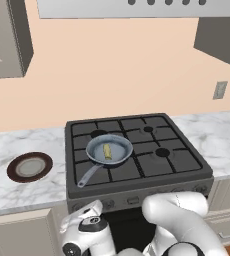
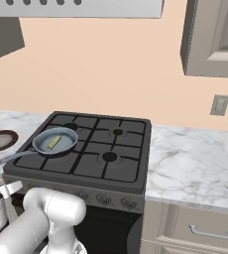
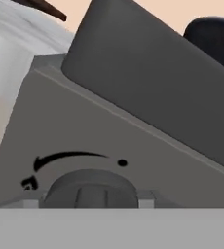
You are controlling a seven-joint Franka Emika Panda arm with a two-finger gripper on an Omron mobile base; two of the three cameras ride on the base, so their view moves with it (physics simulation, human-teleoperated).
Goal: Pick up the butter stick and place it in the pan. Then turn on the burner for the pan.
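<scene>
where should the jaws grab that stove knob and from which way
Grip the stove knob across its raised centre ridge, coming straight at the stove's front panel. The knob is a round cap standing out from the sloped panel, with the ridge running across its face, so the flat sides of the ridge probably give the jaws purchase for turning.

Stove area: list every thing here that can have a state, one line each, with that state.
butter stick: lying inside the pan, not held.
pan: on the stove's front-left burner, handle toward the front-left.
stove: no flame visible on any burner.
knob: right in front of the hand camera; setting can't be told.
plate: on the counter left of the stove.
gripper: low by the stove's front panel; jaws unclear.
</scene>
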